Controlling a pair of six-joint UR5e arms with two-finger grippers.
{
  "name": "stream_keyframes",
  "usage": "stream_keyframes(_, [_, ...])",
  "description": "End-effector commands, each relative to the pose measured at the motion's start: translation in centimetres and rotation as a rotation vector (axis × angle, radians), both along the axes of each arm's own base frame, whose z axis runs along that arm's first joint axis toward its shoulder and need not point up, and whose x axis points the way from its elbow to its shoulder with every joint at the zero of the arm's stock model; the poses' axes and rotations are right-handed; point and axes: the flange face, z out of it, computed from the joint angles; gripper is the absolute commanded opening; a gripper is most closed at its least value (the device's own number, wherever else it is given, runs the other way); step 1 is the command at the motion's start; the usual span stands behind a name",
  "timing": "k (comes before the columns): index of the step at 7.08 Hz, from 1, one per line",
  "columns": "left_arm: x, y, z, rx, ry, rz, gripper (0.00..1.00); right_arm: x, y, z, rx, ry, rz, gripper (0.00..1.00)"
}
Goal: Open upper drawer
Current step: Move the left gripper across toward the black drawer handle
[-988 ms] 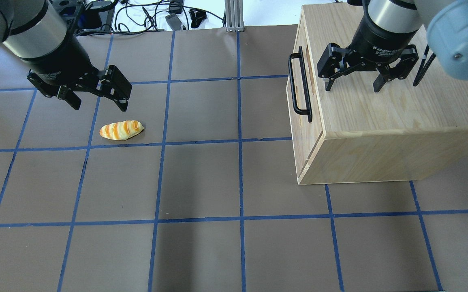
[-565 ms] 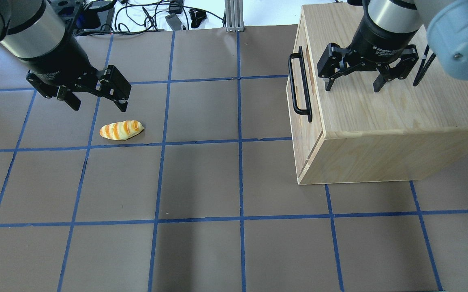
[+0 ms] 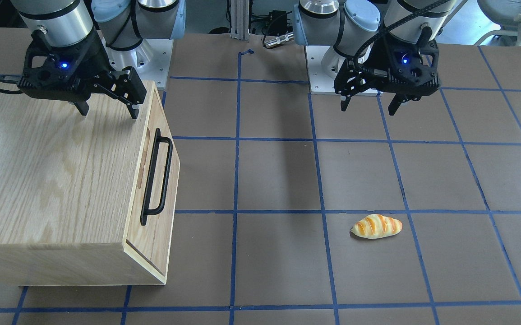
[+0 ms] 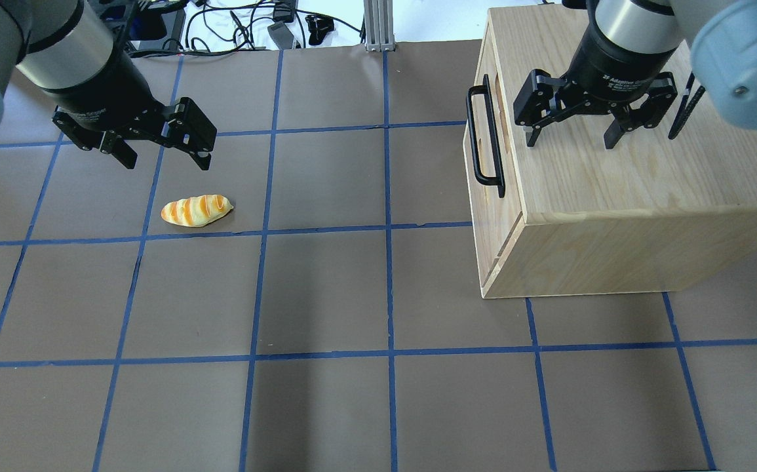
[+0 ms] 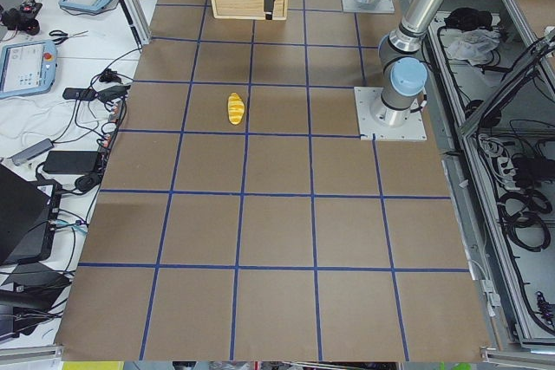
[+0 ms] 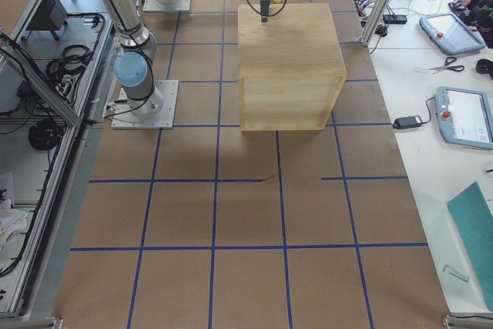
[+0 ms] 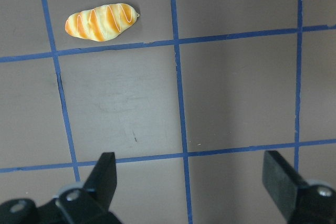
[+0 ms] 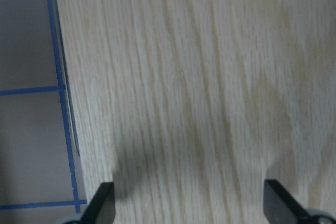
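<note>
The wooden cabinet [image 4: 614, 190] stands on the table's right side, its front facing the table's middle. The upper drawer [image 4: 489, 144] is shut, with a long black bar handle [image 4: 473, 137] and an oval slot; both also show in the front-facing view, the drawer [image 3: 152, 180] and the handle [image 3: 165, 176]. My right gripper [image 4: 569, 141] is open and empty above the cabinet's top, behind the front edge and clear of the handle. The right wrist view [image 8: 191, 208] shows mostly the wood top. My left gripper [image 4: 167, 162] is open and empty over the mat at far left.
A toy bread loaf [image 4: 196, 210] lies on the brown mat just in front of the left gripper, and also shows in the left wrist view [image 7: 101, 21]. Blue tape lines grid the mat. Cables and devices lie beyond the table's far edge [image 4: 273, 26].
The left gripper has shifted slightly toward the table's far edge and a little right. The right gripper, cabinet and bread have not moved.
</note>
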Motion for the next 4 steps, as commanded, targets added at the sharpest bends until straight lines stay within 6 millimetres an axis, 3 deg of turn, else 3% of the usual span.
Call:
stream_keyframes(1, [-0.6, -1.2, -0.9, -0.032, 0.008, -0.001, 1.00, 0.0, 0.0, 0.0, 0.000, -0.001, 0.000, 1.00])
stream_keyframes(4, [-5.7, -3.0, -2.8, -0.054, 0.104, 0.031, 1.00, 0.0, 0.0, 0.0, 0.000, 0.000, 0.000, 1.00])
